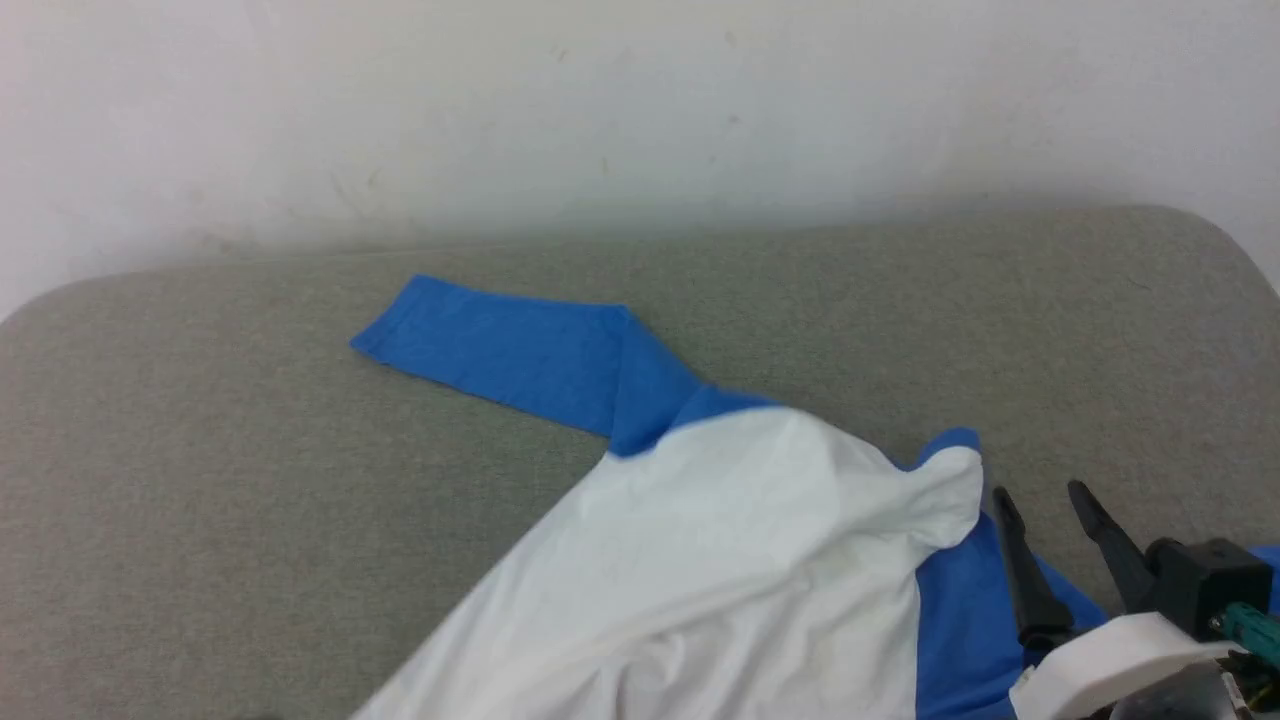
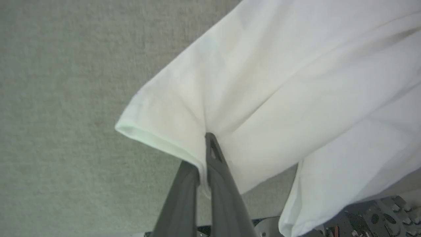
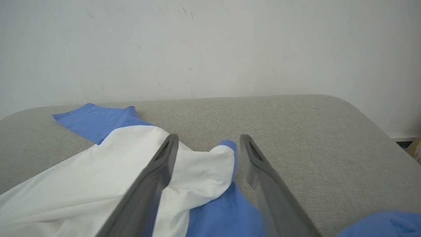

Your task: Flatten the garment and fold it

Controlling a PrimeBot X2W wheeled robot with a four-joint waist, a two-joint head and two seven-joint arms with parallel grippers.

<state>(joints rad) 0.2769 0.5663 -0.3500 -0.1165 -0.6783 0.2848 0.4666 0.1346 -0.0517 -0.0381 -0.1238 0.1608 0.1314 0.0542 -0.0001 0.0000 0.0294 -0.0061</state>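
The garment [image 1: 720, 540], white in the body with bright blue sleeves, lies crumpled on the grey-green padded table [image 1: 200, 450]. One blue sleeve [image 1: 520, 355] stretches flat toward the far left. In the left wrist view my left gripper [image 2: 209, 140] is shut on the white hem [image 2: 171, 128], which lifts off the table into a pulled fold. My right gripper [image 1: 1045, 500] stands open at the lower right, over blue cloth [image 3: 223, 210], with a bunched white fold [image 3: 200, 171] just to the left of its fingers [image 3: 164, 158].
A white wall [image 1: 640, 110] rises directly behind the table's far edge. The table's rounded far right corner [image 1: 1210, 240] is well beyond my right arm. Bare padding spreads to the left and far right of the garment.
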